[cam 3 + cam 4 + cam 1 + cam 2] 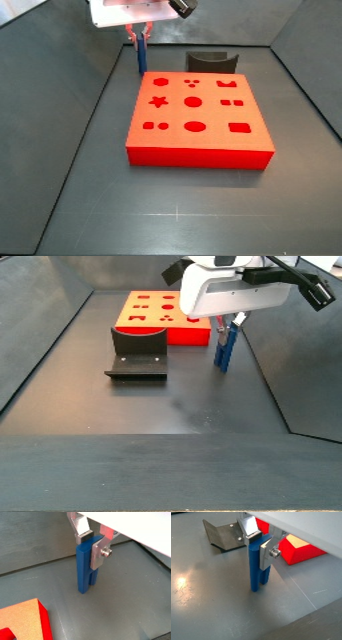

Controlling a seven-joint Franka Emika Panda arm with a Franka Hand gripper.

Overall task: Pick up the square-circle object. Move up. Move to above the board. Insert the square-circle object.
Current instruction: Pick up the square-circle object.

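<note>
The square-circle object [83, 574] is a slim blue peg standing upright, its two prongs down at the grey floor. It shows in both wrist views [254, 574] and in both side views [142, 55] [225, 351]. My gripper [89, 552] is round its top end, one silver finger [99, 554] flat against its side and the other partly hidden behind it, shut on the peg. The gripper also shows in the other views [259, 551] [140, 38] [230, 324]. The red board [201, 135] with darker cut-out holes lies beside the peg, apart from it [150, 316].
The dark fixture [138, 353] stands on the floor next to the board [298, 549], also seen in a wrist view [224, 534] and a side view [207, 62]. A board corner shows in a wrist view [27, 619]. Dark walls enclose the floor.
</note>
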